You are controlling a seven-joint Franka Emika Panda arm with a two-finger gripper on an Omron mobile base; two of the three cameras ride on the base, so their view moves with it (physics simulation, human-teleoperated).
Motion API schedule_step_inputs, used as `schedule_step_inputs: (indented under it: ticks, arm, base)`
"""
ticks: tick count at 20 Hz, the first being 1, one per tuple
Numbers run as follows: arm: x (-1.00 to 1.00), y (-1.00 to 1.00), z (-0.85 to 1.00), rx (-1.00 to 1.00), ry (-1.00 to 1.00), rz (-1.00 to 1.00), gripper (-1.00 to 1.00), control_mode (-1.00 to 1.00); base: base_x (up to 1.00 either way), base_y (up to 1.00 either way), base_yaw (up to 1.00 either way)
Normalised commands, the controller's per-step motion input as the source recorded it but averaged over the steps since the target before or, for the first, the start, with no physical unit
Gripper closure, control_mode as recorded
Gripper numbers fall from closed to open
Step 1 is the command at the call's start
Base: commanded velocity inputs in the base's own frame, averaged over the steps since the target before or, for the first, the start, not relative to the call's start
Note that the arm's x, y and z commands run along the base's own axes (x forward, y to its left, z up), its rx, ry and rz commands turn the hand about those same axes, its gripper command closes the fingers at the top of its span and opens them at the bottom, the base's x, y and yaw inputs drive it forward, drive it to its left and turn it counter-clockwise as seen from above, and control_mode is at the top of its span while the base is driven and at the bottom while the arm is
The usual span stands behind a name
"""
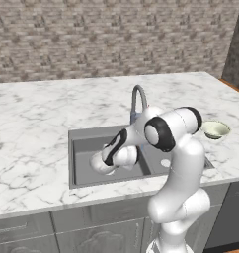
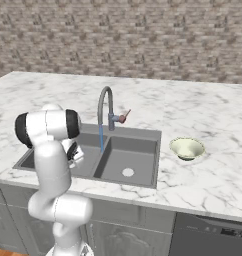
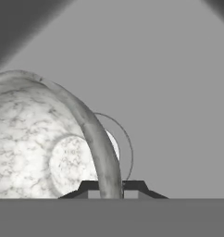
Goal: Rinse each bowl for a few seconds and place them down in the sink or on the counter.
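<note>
Two fingers [image 3: 111,189] pinching mottled stone bowl's [image 3: 35,143] curved rim, smooth dark sink [image 3: 169,92] floor behind

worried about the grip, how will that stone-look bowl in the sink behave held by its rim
The mottled bowl looks rigid, so it probably won't flex. The gripper pinches only its thin rim, so it may pivot or slip. Its glossy, curved wall suggests it could slide once wet under the faucet.
</note>
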Motion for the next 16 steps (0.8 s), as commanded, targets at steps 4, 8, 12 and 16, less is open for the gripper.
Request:
schedule_step_inputs:
  ticks: [4,8,12,16]
  arm:
    - [0.52,0.00,-0.04,-0.01,0.15,-0.11,1.00,-1.00]
    - [0.24,0.00,-0.17,0.00,0.09,-0.05,1.00,-1.00]
    - [0.00,-0.02,-0.39,0.00,0.03,-0.01,1.00,-1.00]
    - [-0.03,-0.03,-0.39,0.00,0.00,0.00,-1.00,-1.00]
  base:
    - [0.00,0.00,0.00]
    - [0.00,0.00,0.00]
    - [0.00,0.00,0.00]
    - [0.00,0.00,0.00]
